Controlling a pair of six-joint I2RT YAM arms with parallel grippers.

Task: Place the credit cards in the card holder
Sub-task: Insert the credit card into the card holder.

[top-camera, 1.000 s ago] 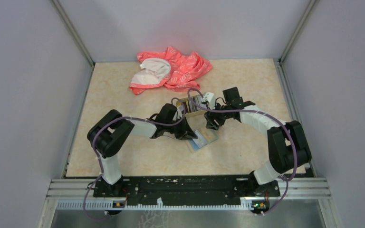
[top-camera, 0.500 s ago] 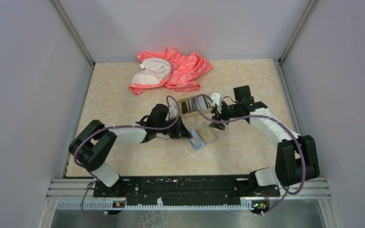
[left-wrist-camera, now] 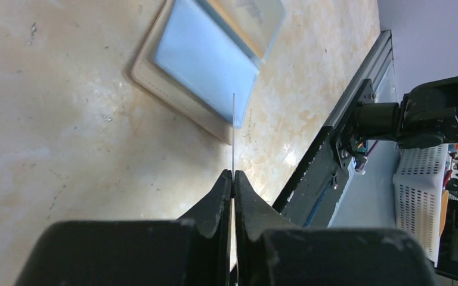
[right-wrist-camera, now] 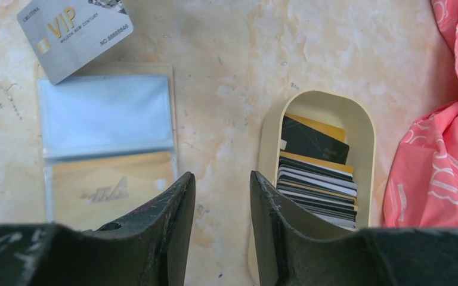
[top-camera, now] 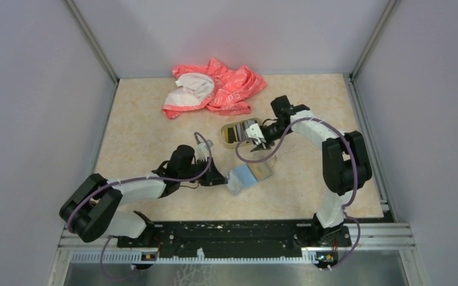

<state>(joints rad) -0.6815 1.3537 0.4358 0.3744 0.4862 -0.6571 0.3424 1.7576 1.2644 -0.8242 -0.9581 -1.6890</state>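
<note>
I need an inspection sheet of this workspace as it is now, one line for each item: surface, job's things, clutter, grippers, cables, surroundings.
Surface: beige marbled table, a few small dark specks, no spills seen.
Job's things: card holder lies open, blue and tan panels up; credit cards stacked in a tan tray; one grey VIP card at the holder's edge.
Clutter: pink cloth crumpled at the far edge.
Grippers: left gripper shut on the grey VIP card; right gripper open, empty, above the table between holder and tray.
Cables: purple cables run along both arms; one loop hangs near the holder.
Surroundings: grey walls; metal rail at the near edge.
</note>
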